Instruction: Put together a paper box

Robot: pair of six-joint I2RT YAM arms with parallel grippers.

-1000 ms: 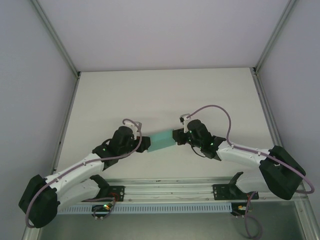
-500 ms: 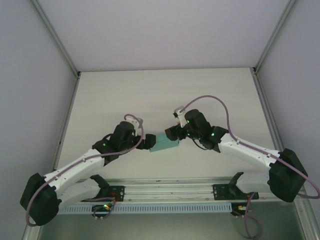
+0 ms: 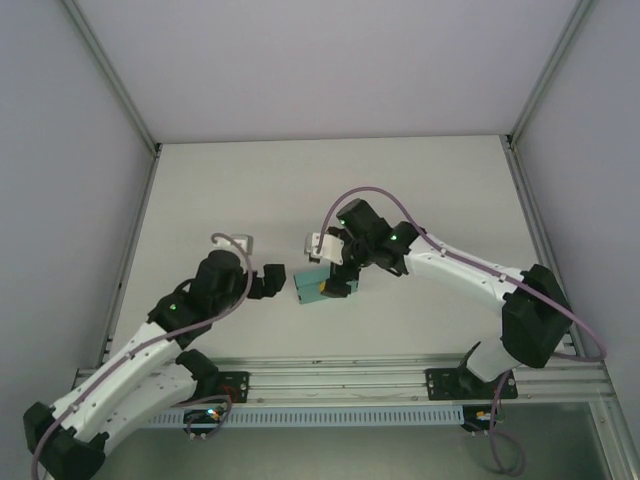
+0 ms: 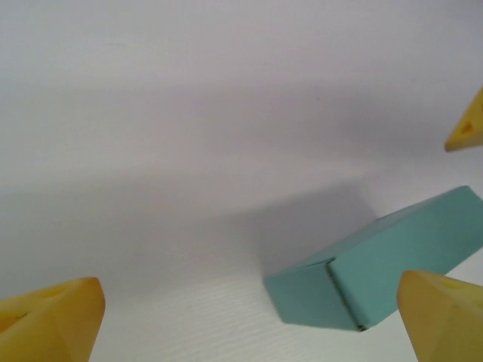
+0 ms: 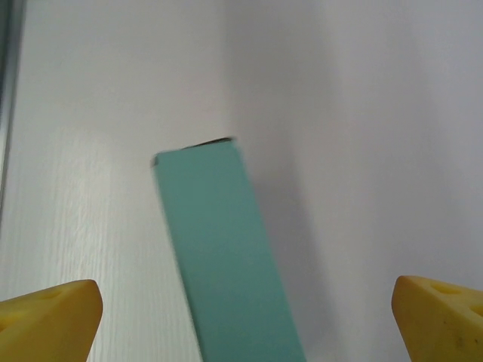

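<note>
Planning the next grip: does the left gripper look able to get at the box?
Probably yes. The left gripper is open and faces the box with only table between; the right gripper, open above the box, might crowd it.

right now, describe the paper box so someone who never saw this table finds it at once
On the white table, look toward the front edge, between the left arm and the right arm. The paper box lies there, a slim folded carton: the only teal thing.
</note>
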